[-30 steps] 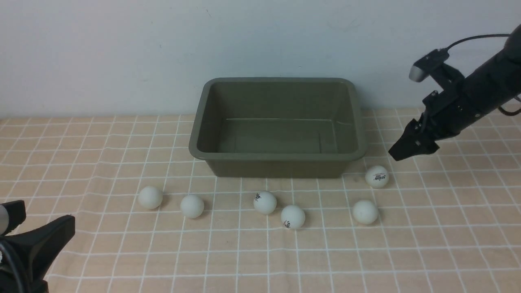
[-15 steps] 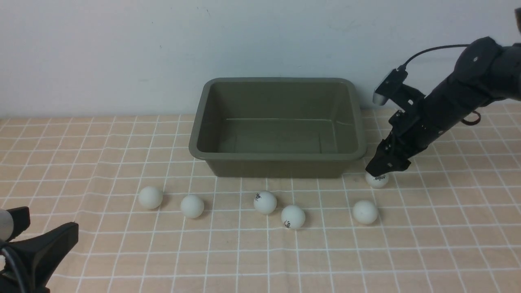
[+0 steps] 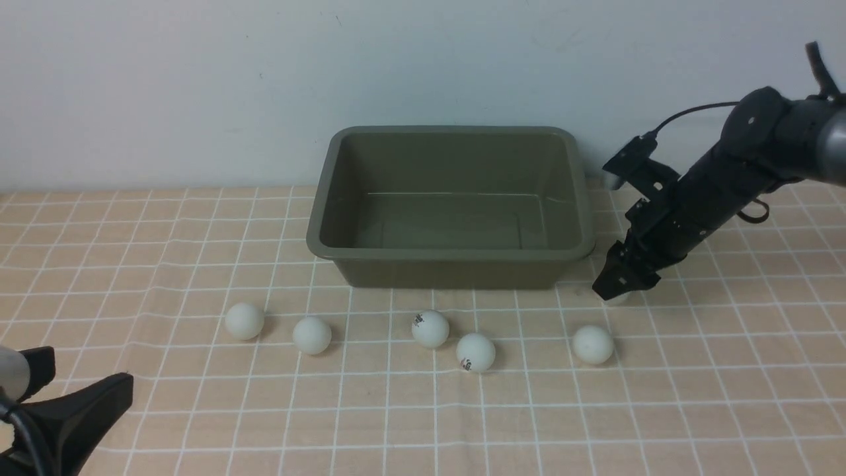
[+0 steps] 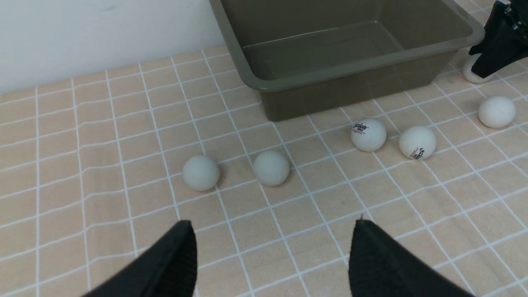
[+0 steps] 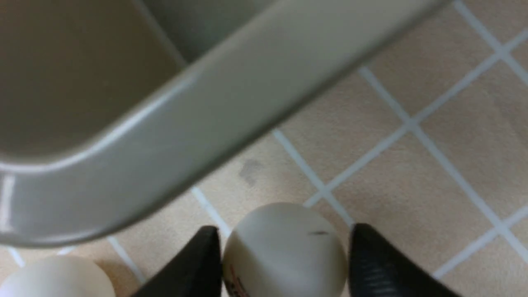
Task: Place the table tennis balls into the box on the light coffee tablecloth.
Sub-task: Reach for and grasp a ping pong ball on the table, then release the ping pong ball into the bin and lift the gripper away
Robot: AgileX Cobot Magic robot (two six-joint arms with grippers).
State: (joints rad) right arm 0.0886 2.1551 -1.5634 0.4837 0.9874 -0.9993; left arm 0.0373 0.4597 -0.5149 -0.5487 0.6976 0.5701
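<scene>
Straddling one ball (image 5: 284,251) at four o'clock off the box (image 3: 449,253), right gripper (image 5: 284,227) fingers (image 5: 371,264) flank it closely; clamped or not, cannot tell.

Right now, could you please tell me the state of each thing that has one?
box: upright, empty.
five balls: loose on the tablecloth.
sixth ball: on the tablecloth, between closed fingers.
right tool: closed on the sixth ball.
left tool: open, empty.
tablecloth: spread out, slightly wrinkled.
</scene>
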